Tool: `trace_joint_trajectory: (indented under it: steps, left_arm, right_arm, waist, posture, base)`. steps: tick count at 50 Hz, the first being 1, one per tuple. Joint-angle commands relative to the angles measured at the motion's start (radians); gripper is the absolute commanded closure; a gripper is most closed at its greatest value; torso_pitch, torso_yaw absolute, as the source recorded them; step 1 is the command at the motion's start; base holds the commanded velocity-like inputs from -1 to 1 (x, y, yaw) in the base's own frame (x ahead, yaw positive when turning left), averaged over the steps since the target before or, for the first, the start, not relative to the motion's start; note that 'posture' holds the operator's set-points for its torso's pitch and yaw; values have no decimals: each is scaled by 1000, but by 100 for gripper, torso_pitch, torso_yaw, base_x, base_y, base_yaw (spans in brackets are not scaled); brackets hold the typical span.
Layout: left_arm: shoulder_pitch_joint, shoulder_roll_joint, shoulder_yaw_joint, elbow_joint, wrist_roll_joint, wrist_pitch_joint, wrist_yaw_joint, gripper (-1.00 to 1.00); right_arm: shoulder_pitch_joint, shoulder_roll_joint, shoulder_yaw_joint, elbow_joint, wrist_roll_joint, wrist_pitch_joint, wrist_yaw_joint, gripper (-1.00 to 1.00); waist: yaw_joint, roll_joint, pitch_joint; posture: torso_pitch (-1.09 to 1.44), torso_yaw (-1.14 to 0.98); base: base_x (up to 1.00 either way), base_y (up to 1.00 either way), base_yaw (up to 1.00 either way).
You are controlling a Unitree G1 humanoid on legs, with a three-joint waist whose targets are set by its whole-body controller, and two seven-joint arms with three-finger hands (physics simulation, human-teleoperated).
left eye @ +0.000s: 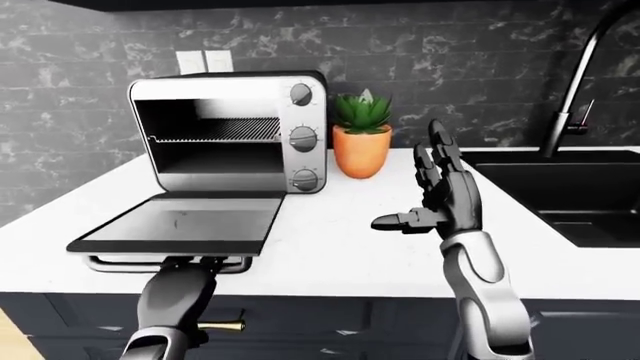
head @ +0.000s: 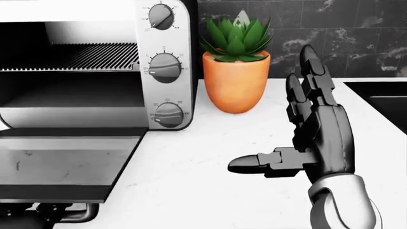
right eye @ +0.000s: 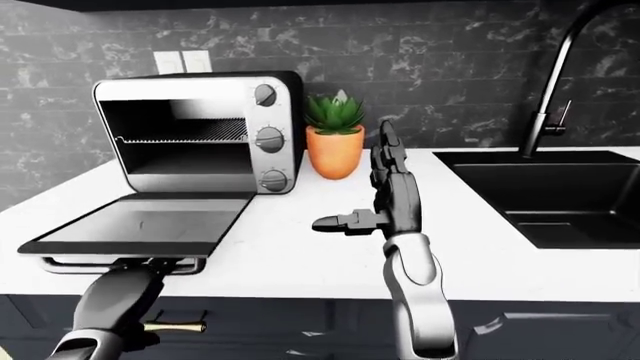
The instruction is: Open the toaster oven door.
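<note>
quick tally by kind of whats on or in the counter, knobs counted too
toaster oven: 1
knobs: 3
potted plant: 1
sink: 1
faucet: 1
total: 7

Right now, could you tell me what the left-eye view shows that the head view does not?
Only the left-eye view shows most of the left hand under the door handle, the faucet, the wall outlets and a drawer pull. Only the head view lets you see the markings round the three dials. Both show the toaster oven with its door folded down flat, the potted plant and the open right hand.
</note>
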Motion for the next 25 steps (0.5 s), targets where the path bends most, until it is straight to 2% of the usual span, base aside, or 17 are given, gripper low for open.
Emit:
trace_joint_trajectory:
  steps: [1, 6, 10, 25]
  left_arm:
    - [-7, 0, -6, -18, -5, -9, 7, -55]
    - [13, -2, -5, 16, 7, -29, 17, -55]
    - [60, -3, -14, 64, 30, -64, 18, -65]
    - [73, -5, -10, 98, 39, -91, 33, -65]
  right_arm:
    - [-27, -4, -3, -35, 1, -24, 0, -100]
    - [-28, -4, -3, -34, 1, -24, -1, -100]
    - [-25, -3, -2, -32, 0, -29, 0, -100]
    - [-23, -2, -1, -39, -1, -24, 0, -100]
  waist:
    - [-2, 2, 5]
    - [-3, 7, 3]
    - [-5, 12, -1]
    - [-3, 21, -9]
  posture:
    - [-55, 0]
    - [-55, 0]
    - [-55, 0]
    - [-55, 0]
  base:
    - [0, 0, 0]
    - [0, 0, 0]
    - [0, 0, 0]
    - [0, 0, 0]
